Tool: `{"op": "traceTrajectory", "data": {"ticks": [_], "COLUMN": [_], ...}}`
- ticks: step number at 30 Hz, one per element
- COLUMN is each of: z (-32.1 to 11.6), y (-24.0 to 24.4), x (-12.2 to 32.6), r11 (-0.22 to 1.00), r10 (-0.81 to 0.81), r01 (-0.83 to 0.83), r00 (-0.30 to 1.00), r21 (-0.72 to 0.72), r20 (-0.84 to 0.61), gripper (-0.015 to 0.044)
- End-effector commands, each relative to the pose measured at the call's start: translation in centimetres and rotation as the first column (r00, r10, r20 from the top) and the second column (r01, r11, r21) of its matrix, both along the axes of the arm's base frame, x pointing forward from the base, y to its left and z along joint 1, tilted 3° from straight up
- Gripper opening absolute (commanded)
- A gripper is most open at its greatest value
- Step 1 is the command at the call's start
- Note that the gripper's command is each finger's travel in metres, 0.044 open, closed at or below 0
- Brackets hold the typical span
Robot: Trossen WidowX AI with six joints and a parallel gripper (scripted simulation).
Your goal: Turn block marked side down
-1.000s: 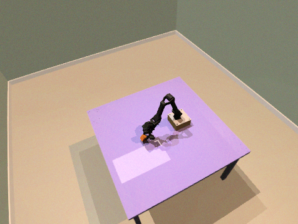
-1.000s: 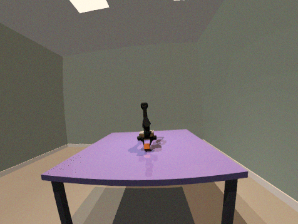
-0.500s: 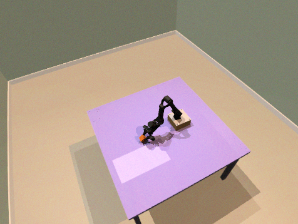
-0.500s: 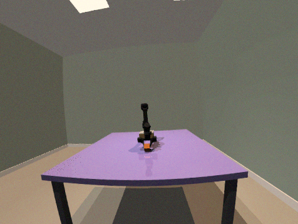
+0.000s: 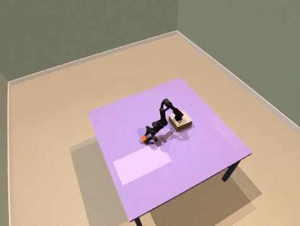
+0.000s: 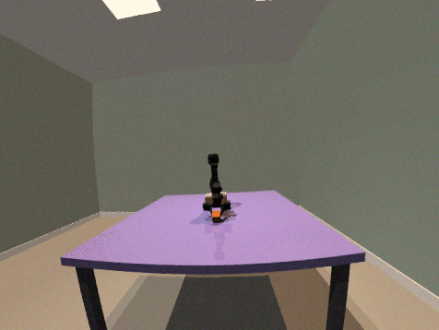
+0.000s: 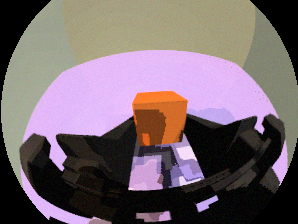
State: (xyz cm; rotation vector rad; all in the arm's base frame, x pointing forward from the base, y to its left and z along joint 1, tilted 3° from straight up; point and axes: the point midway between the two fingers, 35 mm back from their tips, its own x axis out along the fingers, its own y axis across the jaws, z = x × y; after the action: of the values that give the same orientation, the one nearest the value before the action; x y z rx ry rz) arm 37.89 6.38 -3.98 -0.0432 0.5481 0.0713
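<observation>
Taking the pale base box [image 5: 177,127] [image 6: 208,199] as my landmark, I have 1 black arm [image 5: 162,115] [image 6: 214,172] rising from its top, bending over at a high elbow and reaching down and away from the box. At the far end of that reach, my gripper [image 5: 147,138] [image 6: 216,212] [image 7: 158,116] is closed on 1 orange block [image 5: 144,139] [image 6: 216,214] [image 7: 160,120], with 1 finger on each of 2 opposite sides. The block sits out in front of the box, well apart from it, at the fingertips. From the wrist I see its top face and 1 side face, the side partly in dark shadow. I can't make out which face carries the mark, nor whether the underside touches the purple table [image 5: 201,151] [image 6: 161,244] [image 7: 100,85]. A bright rectangular patch [image 5: 142,165] lies on the tabletop, near the block and farther from the box than the gripper is.
</observation>
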Motion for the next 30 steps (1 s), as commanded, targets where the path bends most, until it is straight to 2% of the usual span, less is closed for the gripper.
{"op": "traceTrajectory", "data": {"ticks": [1,13,30], "z": [0.41,0.41,0.41], "y": [-0.04,-0.04,-0.04], "x": [0.01,0.01,0.01], "r11": [1.0,1.0,1.0], "r10": [-0.001,-0.001,-0.001], "r01": [0.001,0.001,0.001], "r00": [0.999,0.999,0.999], "r21": [-0.002,-0.002,-0.002], "r20": [0.032,0.032,0.032], "gripper": [0.0,0.0,0.044]}}
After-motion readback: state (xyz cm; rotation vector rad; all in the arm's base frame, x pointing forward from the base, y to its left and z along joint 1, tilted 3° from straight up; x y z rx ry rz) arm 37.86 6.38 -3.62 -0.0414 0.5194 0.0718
